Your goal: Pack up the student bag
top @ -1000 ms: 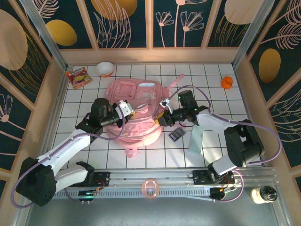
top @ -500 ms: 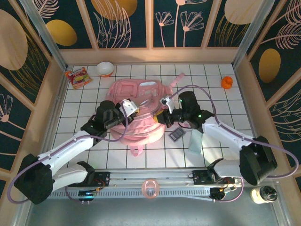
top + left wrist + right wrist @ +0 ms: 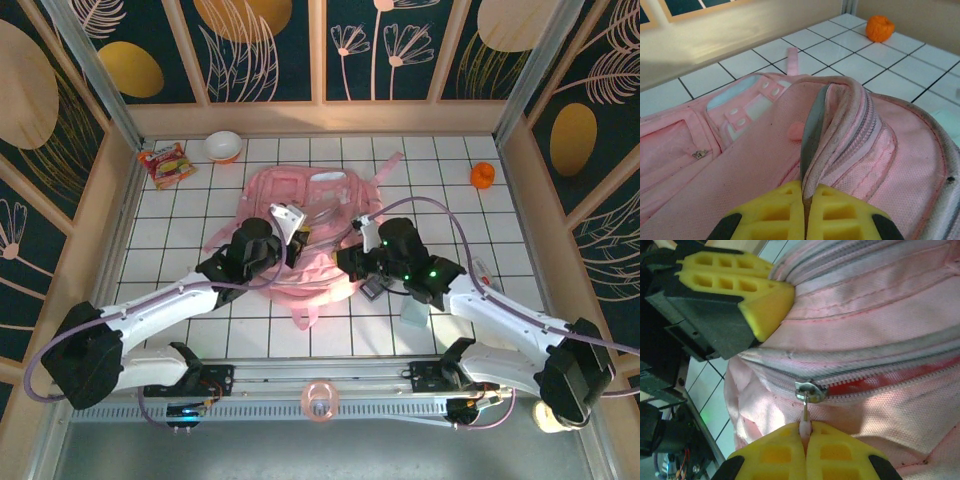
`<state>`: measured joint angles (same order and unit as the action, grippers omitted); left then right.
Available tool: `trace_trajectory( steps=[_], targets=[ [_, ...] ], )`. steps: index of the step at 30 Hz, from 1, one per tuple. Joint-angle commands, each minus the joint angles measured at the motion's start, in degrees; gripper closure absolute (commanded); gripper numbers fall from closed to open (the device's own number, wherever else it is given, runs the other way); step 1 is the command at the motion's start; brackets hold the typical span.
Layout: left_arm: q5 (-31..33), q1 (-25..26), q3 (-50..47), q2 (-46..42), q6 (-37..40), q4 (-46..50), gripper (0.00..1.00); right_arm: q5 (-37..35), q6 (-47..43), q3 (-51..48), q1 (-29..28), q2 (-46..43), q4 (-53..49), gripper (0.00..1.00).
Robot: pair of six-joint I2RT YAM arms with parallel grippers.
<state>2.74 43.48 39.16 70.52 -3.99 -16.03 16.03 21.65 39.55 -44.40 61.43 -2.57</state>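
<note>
Bag (image 3: 300, 215): pink and soft, lying flat in the middle of the tiled counter (image 3: 450, 200), a little toward the back, with a strap trailing off toward the far right corner.
Left hand (image 3: 298, 236): reaching in from the left and sitting over the bag's near half. In the left wrist view its yellow fingers (image 3: 770, 212) are pressing together on a raised fold of the bag's fabric beside a zip line, so it is closed and gripping the bag.
Right hand (image 3: 346, 260): coming in from the right at the bag's near right edge, just beside the left hand. Its fingers (image 3: 840, 452) are closing tight on the zip pull (image 3: 805, 412), pinching the thin tab between them.
Zip pull: hanging from a metal slider on a pale zip track. To the slider's right the teeth are gaping a little, showing red inside.
Hands together: the left hand's tip (image 3: 765, 305) is showing at the top left of the right wrist view, pressing the bag just above the zip track.
Bowl (image 3: 223, 146): white, standing at the back of the counter, well apart from the bag.
Packet (image 3: 165, 163): red and yellow, lying just left of the bowl.
Orange thing (image 3: 482, 175): small, sitting at the far right – apart from the bag.
Dark item (image 3: 370, 290): small and flat, lying under the right arm just beside the bag; what it is I cannot tell.
</note>
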Motion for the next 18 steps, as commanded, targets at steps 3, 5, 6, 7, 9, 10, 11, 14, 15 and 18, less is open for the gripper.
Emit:
trace_trajectory(
  steps=[3,5,6,7,9,10,11,14,15,18],
  targets=[
    [4.16,-0.60,-1.27,-9.57,-9.42,-1.38,1.00,-0.84,-0.54,2.53,3.41,0.27,-1.97,1.00],
    [4.13,-0.60,-2.25,-12.53,-10.63,1.90,1.00,1.30,-1.84,3.70,6.15,2.21,-2.09,1.00],
    [3.59,-0.59,-2.65,-13.76,-11.76,3.46,1.00,2.30,-2.61,4.60,7.43,3.26,-2.10,1.00],
    [2.60,-0.51,-2.88,-14.58,-13.13,4.77,1.00,2.96,-3.63,5.49,8.29,4.40,-1.94,1.00],
    [0.89,-0.26,-2.87,-14.85,-15.64,6.75,1.00,3.86,-5.52,7.49,8.91,6.88,-1.94,1.00],
    [0.42,-0.03,-2.61,-14.44,-16.95,7.58,1.00,4.36,-6.48,8.85,8.85,8.23,-2.27,1.00],
    [0.15,0.10,-2.23,-13.92,-17.84,7.92,1.00,5.04,-6.95,9.84,8.75,9.34,-2.56,1.00],
    [2.41,0.13,-0.53,-11.41,-21.24,6.41,1.00,6.21,-8.16,12.52,6.86,11.96,-3.00,1.00],
    [3.93,0.18,0.51,-10.31,-22.51,5.54,1.00,5.98,-8.64,13.09,5.79,12.39,-3.35,1.00],
    [10.31,0.13,5.02,-6.43,-26.06,5.41,1.00,4.69,-9.12,14.04,3.02,12.77,-5.56,1.00]
  ],
)
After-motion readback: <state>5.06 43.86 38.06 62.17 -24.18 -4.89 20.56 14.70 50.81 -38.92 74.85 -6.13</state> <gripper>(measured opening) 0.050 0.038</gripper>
